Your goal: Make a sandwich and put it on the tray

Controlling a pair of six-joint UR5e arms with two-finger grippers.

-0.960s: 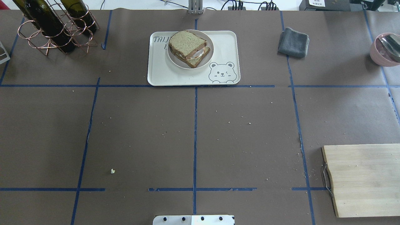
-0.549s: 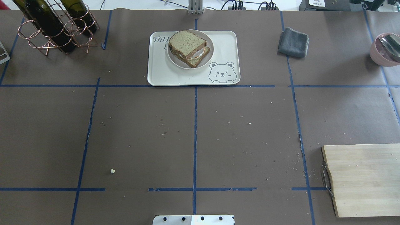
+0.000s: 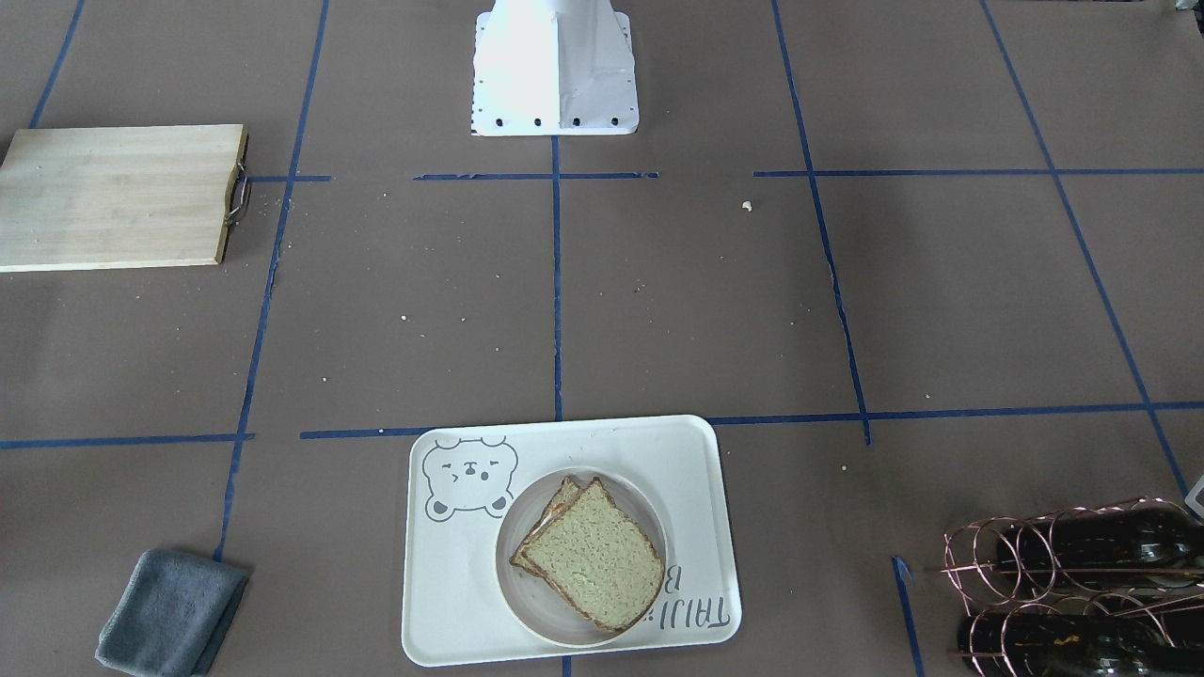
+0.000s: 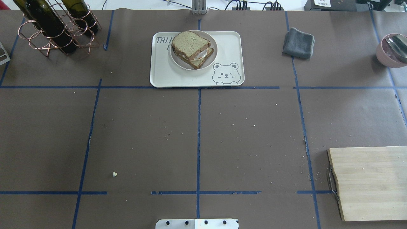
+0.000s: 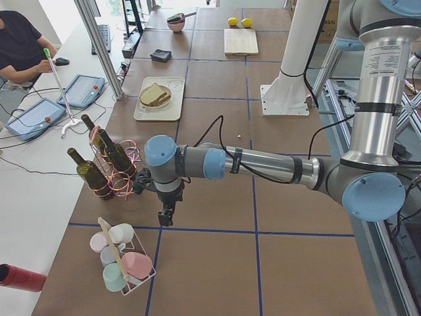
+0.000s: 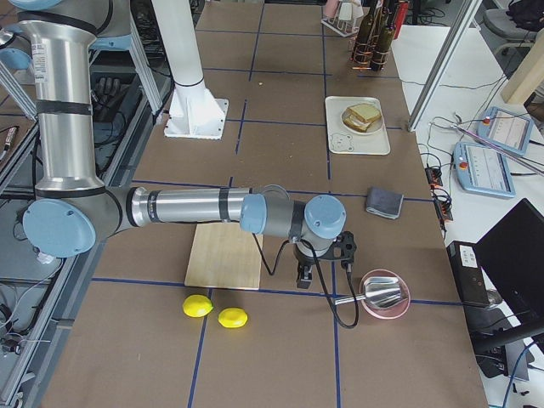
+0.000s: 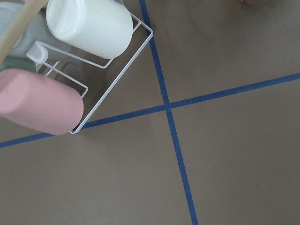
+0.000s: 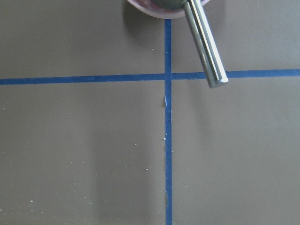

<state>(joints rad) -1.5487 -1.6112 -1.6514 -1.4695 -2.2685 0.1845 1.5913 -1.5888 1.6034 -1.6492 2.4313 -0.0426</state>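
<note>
The sandwich (image 4: 191,47), two bread slices with white egg showing between them, lies on a small round white plate (image 4: 178,62) on the cream bear tray (image 4: 194,78) at the far middle of the table. It also shows in the front-facing view (image 3: 593,555) on the tray (image 3: 451,583). My left gripper (image 5: 166,216) hangs far off to the left beside a rack of cups. My right gripper (image 6: 304,276) hangs far off to the right beside a pink bowl. Both show only in the side views, so I cannot tell if they are open or shut.
A copper rack with wine bottles (image 4: 54,25) stands at the far left. A grey cloth (image 4: 299,43) and a pink bowl with a metal utensil (image 4: 392,51) lie at the far right. A wooden cutting board (image 4: 372,183) lies near right. A cup rack (image 7: 70,70) and two lemons (image 6: 217,312) lie on the table, outside the top view.
</note>
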